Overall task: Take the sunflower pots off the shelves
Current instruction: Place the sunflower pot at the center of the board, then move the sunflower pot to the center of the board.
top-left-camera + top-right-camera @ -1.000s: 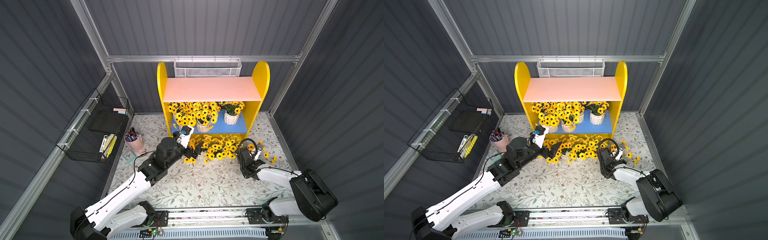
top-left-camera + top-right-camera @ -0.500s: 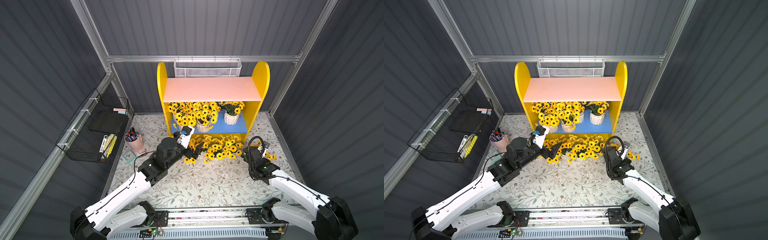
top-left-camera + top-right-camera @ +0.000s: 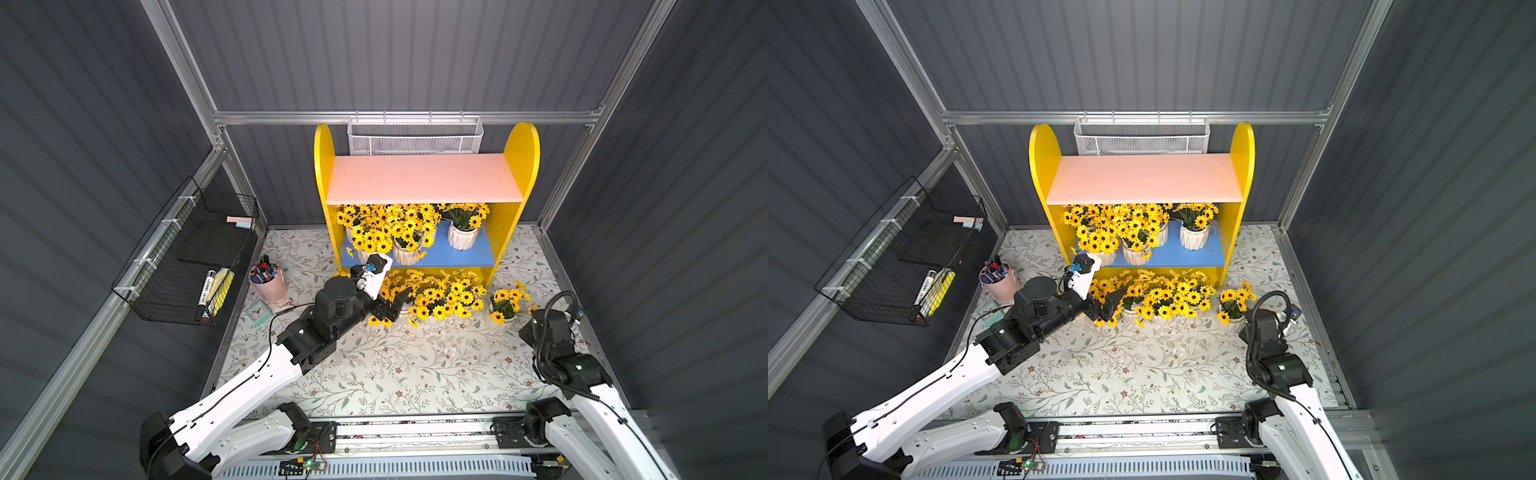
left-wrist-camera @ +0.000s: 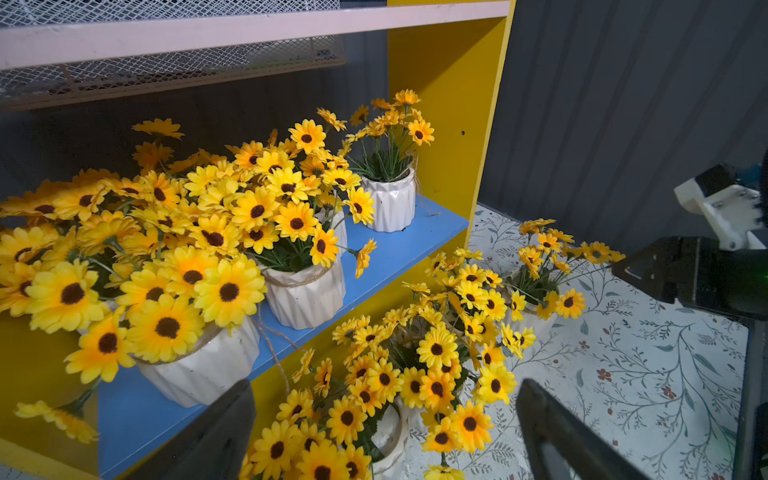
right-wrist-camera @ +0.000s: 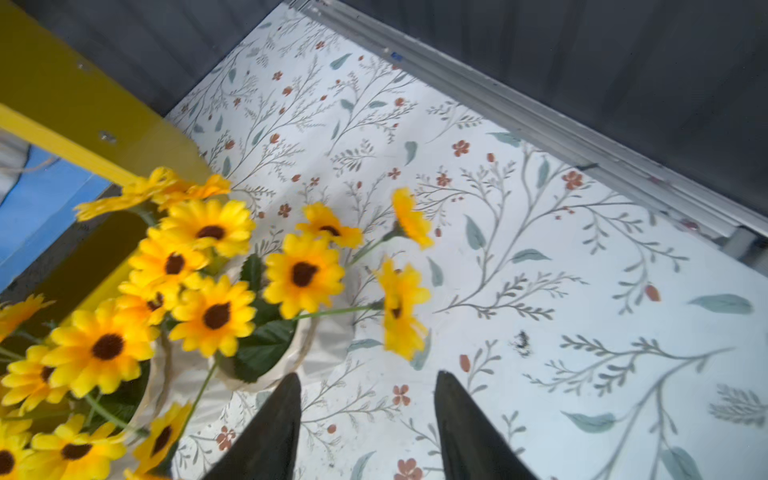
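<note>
Shelves (image 3: 521, 166), a yellow wooden two-tier unit, stand at the far middle. The pale pink upper board is bare and the blue lower board is crowded.

The sunflower pots are small, white, ribbed and round, with yellow dark-centred fabric blooms.
- A cluster (image 3: 386, 232) sits on the left of the blue board.
- One pot (image 3: 461, 237) sits alone to its right.
- More (image 3: 440, 299) stand on the white floral floor mat (image 3: 415, 365), near side of the unit.

Left gripper (image 4: 384, 407): jaws wide apart and empty, hovering over the leftmost floor pots.

Right gripper (image 5: 368, 378): jaws apart with nothing between them, just beside the rightmost floor pot (image 5: 266, 353).

Handling, judged:
- Pots are rigid, light and top-heavy, and the smooth glaze may slip.
- Blooms are soft and likely to snag on neighbours.
- Take the ribbed wall below the twine band (image 4: 291, 284), never the stems.
</note>
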### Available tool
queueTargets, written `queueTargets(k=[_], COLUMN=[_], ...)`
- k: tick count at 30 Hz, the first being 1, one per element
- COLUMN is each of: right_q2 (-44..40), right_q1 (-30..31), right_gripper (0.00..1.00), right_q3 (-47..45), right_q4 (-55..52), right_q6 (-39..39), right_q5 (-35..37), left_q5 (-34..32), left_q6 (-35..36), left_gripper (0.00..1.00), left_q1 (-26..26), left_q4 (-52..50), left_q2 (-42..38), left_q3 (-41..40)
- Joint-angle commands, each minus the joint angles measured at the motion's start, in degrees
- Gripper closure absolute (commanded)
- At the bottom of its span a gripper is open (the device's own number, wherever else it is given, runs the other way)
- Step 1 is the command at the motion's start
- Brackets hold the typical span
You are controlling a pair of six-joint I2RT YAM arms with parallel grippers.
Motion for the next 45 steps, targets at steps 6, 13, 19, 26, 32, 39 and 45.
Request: queueTargets(k=[6, 13, 19, 26, 32, 39, 45], right_q2=[1.28, 9.93, 22.17, 30.56, 37.31, 36.96, 41.21], right_q1=[-6.71, -9.28, -10.26, -10.45, -10.45, -10.45, -10.35], right_gripper=[0.76, 1.00, 1.00, 0.98, 0.99, 1.00, 1.00], right_q3=[-2.76, -6.21, -4.78, -1.56, 3.49, 3.34, 4.06], right_q4=[-1.87, 10.01, 19.00, 23.13, 22.68, 25.45, 28.89], right_q6=[-1.32, -4.39, -6.69, -8.43, -11.49, -11.07, -10.50], right_q5=[-10.88, -16.66, -15.01, -18.62, -25.30, -28.71, -33.29], left_q5=[-0.70, -1.52, -2.15, -2.57, -3.01, -3.12, -3.23], left_q6=[1.02, 2.08, 2.93, 3.85, 4.14, 4.25, 4.24], left_gripper=[0.01, 0.01, 0.01, 0.01, 0.01, 0.01, 0.00], left_q1=[-0.94, -1.47, -2.00, -2.15, -2.19, -2.18, -2.19], left_q4=[0.04, -0.15, -0.36, -0.01, -0.29, -0.22, -0.29], left_q2=[-1.65, -2.01, -1.70, -1.65, -1.19, -1.22, -1.12], left_q3=[-0.02, -0.12, -0.06, -0.33, -0.24, -0.31, -0.33])
